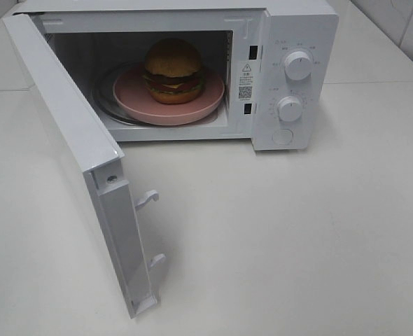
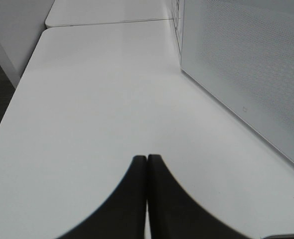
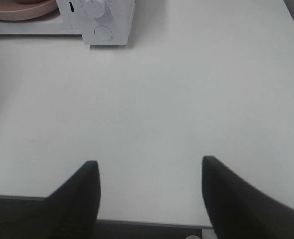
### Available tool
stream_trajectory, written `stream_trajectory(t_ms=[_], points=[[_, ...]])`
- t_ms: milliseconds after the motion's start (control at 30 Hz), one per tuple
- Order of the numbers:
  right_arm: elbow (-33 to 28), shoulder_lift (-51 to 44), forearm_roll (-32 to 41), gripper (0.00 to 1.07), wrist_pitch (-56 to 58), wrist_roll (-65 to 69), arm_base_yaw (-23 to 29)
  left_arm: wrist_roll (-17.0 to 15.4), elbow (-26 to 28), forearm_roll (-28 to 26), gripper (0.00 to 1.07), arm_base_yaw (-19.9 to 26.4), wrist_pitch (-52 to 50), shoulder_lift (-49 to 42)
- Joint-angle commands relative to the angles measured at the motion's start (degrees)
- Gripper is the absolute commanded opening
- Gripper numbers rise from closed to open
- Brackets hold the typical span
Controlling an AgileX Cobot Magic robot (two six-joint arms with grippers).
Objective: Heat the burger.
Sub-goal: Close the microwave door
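Already the burger [image 1: 173, 68] sits inside the microwave [image 1: 297, 28], on a pink plate [image 1: 133, 94] that rests on the glass turntable [image 1: 103, 98] in the cavity. Loading looks done, and the step in hand is, by my reading, shutting the door [image 1: 73, 140] before any heating can start. That door stands wide open from the microwave's hinge side, with two latch hooks [image 1: 148, 199] sticking out at its free edge. The left gripper [image 2: 147, 160] hovers low over the table [image 1: 297, 231] on the outer side of the door, fingers pressed together with nothing between them; the door's meshed window panel [image 2: 246, 64] fills one side of its wrist view. The right gripper [image 3: 149, 164] hangs well in front of the microwave's control panel, fingers spread and empty. Neither arm shows in the high view, so which is better placed is hard to say, though the left probably is. The next move calls for a push on the door's outer face until the hooks catch in the slots [image 1: 252, 52] beside the cavity, then a turn of the upper knob [image 1: 298, 66] or lower knob [image 1: 289, 108]. Nothing lies in the door's arc, but the plate's rim comes near the cavity's front edge and may want watching.
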State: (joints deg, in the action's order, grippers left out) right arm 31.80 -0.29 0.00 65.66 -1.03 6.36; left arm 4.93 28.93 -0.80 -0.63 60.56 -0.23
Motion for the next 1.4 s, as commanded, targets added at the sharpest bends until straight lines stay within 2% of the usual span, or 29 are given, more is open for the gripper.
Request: stream_trajectory(t_ms=[33, 600, 800, 867, 967, 1033, 1267, 1300, 1367, 1400], points=[[-0.4, -1.5, -0.3, 0.58, -1.3, -0.2, 0.2, -0.1, -0.1, -0.6, 0.00, -0.2, -0.9, -1.1], [-2.9, -1.4, 0.0, 0.57, -8.3, -2.5, 0.2, -0.1, 1.0, -2.6, 0.00, -0.2, -2.7, -1.1], [-2.9, -1.4, 0.0, 0.57, -8.3, -3.0, 0.2, -0.1, 1.5, -4.4, 0.00, -0.2, -5.3, 2.5], [-2.9, -1.4, 0.8, 0.57, -8.3, -3.8, 0.2, -0.1, 1.4, -5.6, 0.00, -0.2, -10.6, 5.1], [-2.9, -1.4, 1.2, 0.57, -8.3, -4.2, 0.2, 0.0, 1.4, -6.0, 0.00, -0.2, -12.5, 5.9], [-2.9, -1.4, 1.4, 0.57, -8.3, -4.7, 0.2, 0.1, 1.4, -7.0, 0.00, -0.2, -22.7, 11.3], [-2.9, -1.4, 1.7, 0.57, -8.3, -5.1, 0.2, 0.2, 1.4, -8.5, 0.00, -0.2, -33.5, 21.3], [-2.9, -1.4, 1.7, 0.57, -8.3, -5.1, 0.2, 1.4, 1.4, -8.5, 0.00, -0.2, -36.0, 25.4], [-2.9, -1.4, 1.7, 0.57, -8.3, -5.1, 0.2, 2.7, 1.4, -8.7, 0.00, -0.2, -37.4, 27.4], [-2.9, -1.4, 1.7, 0.57, -8.3, -5.1, 0.2, 5.3, 1.4, -9.5, 0.00, -0.2, -39.6, 31.1]])
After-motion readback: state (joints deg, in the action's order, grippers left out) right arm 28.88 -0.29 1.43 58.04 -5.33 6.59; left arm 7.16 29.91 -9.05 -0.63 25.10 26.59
